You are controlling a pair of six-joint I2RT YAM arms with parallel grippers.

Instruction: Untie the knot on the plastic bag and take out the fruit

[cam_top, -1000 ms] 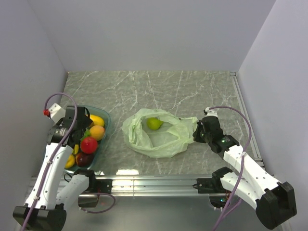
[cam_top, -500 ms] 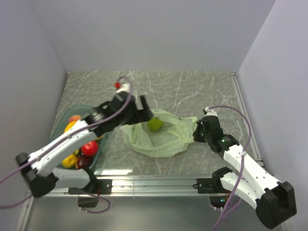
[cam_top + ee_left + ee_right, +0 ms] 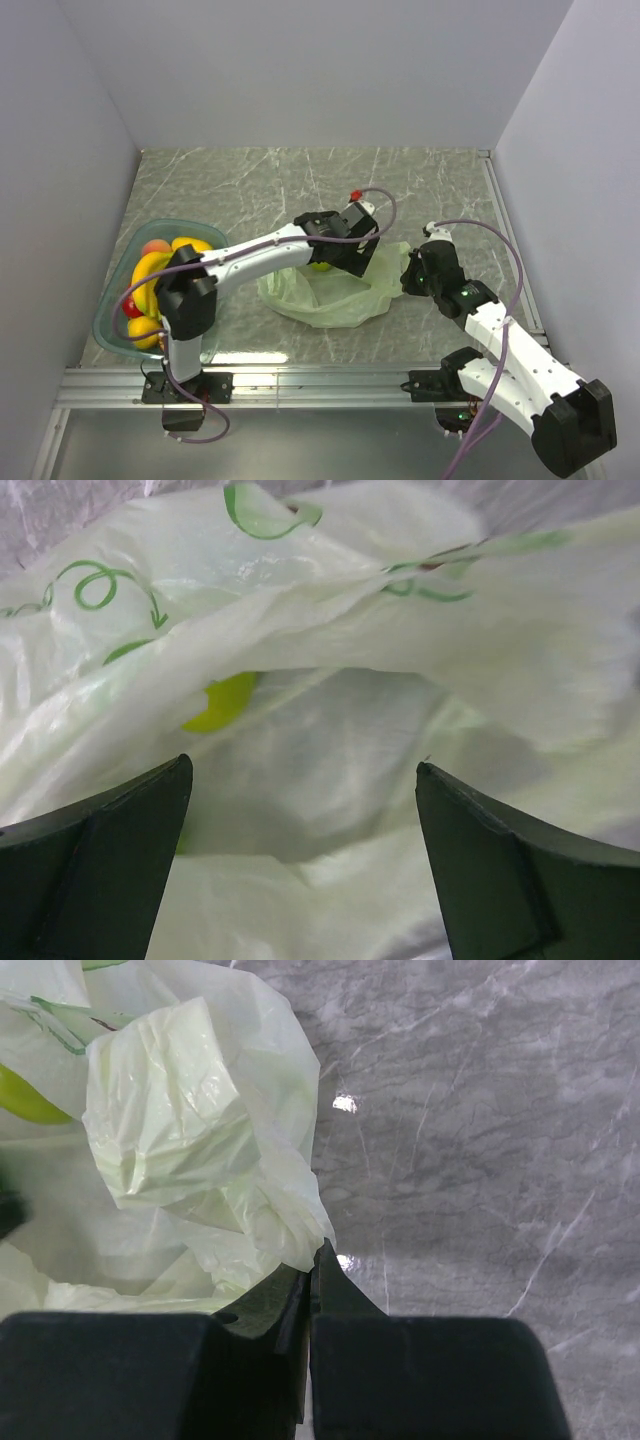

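Note:
The pale-green plastic bag (image 3: 330,295) lies open mid-table; no tied knot shows. My left gripper (image 3: 335,260) is open at the bag's mouth. In the left wrist view its gripper (image 3: 300,770) has wide-apart fingers (image 3: 110,860) framing the bag's opening (image 3: 330,750). A green fruit (image 3: 220,702) lies inside, to the left. My right gripper (image 3: 410,272) is shut on the bag's right edge. In the right wrist view the gripper (image 3: 318,1260) pinches a bunched fold of the bag (image 3: 180,1130). The green fruit (image 3: 25,1095) peeks in at the left.
A teal transparent tray (image 3: 105,315) at the left holds yellow bananas (image 3: 150,272), a red fruit (image 3: 128,307) and orange-yellow fruit (image 3: 145,328). Grey walls close the table on three sides. A metal rail runs along the near edge.
My left arm has swung from over the tray at the left across to the bag's mouth, now covering the green fruit from above. The right gripper has kept its hold.

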